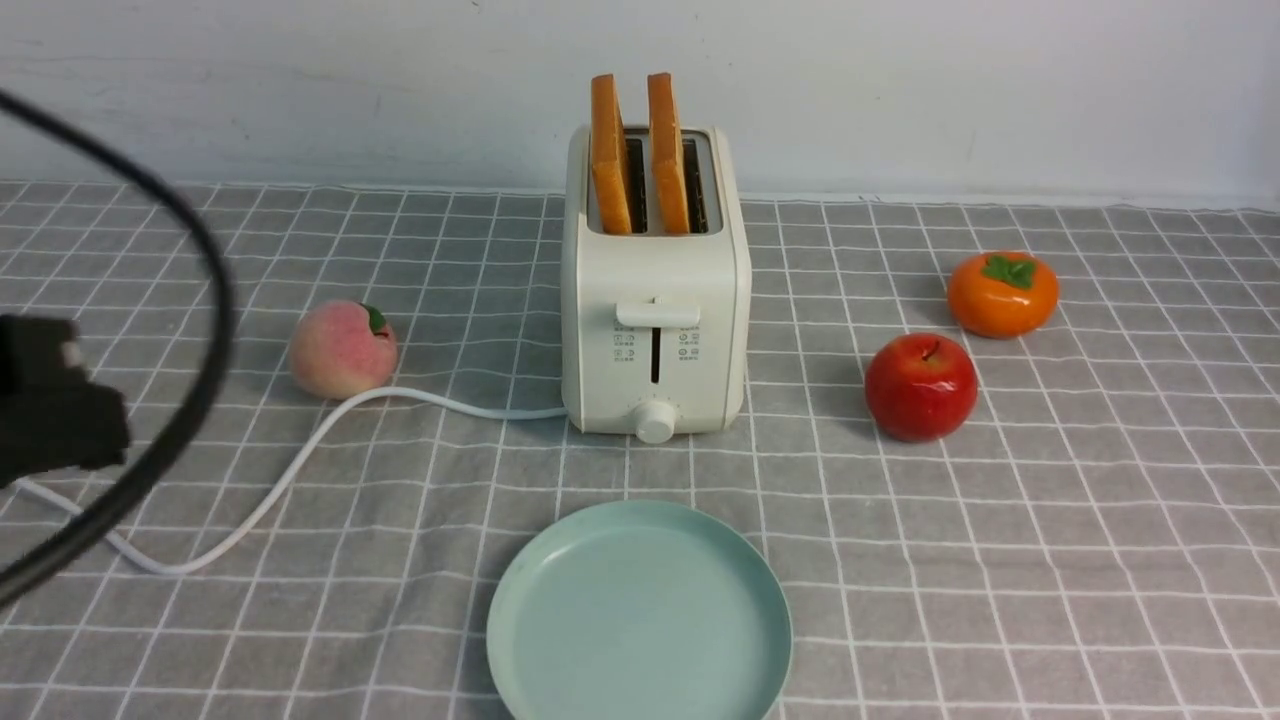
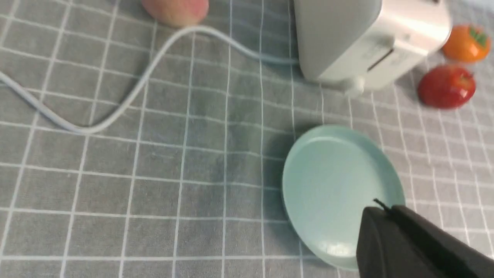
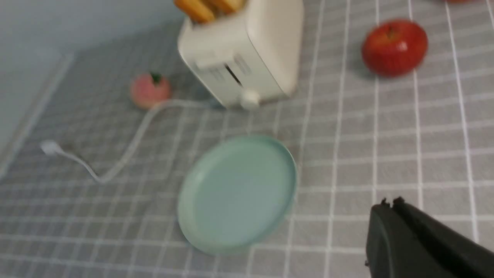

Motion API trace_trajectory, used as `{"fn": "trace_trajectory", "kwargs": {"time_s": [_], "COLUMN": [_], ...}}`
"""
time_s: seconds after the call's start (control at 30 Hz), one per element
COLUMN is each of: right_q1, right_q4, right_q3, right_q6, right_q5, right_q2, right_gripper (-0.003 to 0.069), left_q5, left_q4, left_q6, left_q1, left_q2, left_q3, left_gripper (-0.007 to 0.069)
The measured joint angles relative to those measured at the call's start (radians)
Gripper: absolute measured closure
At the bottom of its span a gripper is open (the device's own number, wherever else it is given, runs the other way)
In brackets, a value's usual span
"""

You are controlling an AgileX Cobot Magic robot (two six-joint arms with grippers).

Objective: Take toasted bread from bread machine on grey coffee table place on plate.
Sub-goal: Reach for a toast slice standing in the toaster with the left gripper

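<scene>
Left gripper (image 2: 380,204): closed, fingertips together, holding 0 things.
Right gripper (image 3: 391,201): closed too, fingertips together, holding 0 things.
Toasted bread (image 1: 667,155): 2 slices, 1 in each slot, standing upright with a slight lean, tops well above the slots; golden-tan with orange-brown crust.
Bread machine (image 1: 655,300): cream-white, at the far middle; 1 lever, 1 slit and 1 round knob on the near face.
Plate (image 1: 640,610): pale green, round, 0 slices on it; nearer than the bread machine, apart from it.
White cord (image 1: 300,465): running left from the bread machine, curving nearer.
Peach (image 1: 343,350): 1, pink, left of the bread machine, near the cord.
Apple (image 1: 921,387): 1, red, right of the bread machine.
Persimmon (image 1: 1002,294): 1, orange, farther and more to the right than the apple.
Coffee table (image 1: 1000,600): grey, with white grid lines.
</scene>
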Motion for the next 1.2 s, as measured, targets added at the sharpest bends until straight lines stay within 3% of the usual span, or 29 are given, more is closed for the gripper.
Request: {"fn": "trace_trajectory", "kwargs": {"time_s": [0.17,0.5,0.63,0.77,1.0,1.1,1.2], "right_q1": [0.000,0.000,0.000,0.000,0.000,0.000,0.000], "right_q4": [-0.072,-0.074,-0.074,-0.070,-0.070,-0.070,-0.067], "right_q3": [-0.029,-0.029,-0.029,-0.029,-0.029,-0.029,-0.029], "right_q6": [-0.052,-0.071,-0.071,-0.069,-0.045,-0.045,-0.045], "right_q5": [0.083,0.027,0.020,0.020,0.020,0.020,0.019], "right_q2": [0.101,0.101,0.101,0.101,0.101,0.101,0.101], "right_gripper": [0.0667,0.0661,0.0659,0.0657,0.0654,0.0652,0.0647], "left_q5": [0.000,-0.113,-0.140,-0.155,-0.208,-0.240,-0.251], "left_q4": [-0.080,0.004,0.013,0.029,0.056,0.056,0.062], "left_q6": [0.124,0.091,0.091,0.091,0.086,0.086,0.086], "left_q1": [-0.044,-0.199,-0.226,-0.252,-0.253,-0.253,-0.253], "left_q2": [0.234,0.684,0.843,1.048,1.183,1.203,1.215], "left_q3": [-0.155,-0.605,-0.775,-0.986,-1.074,-1.074,-1.074], "left_gripper": [0.0638,0.0638,0.0587,0.0361,0.0097,0.0090,0.0248]}}
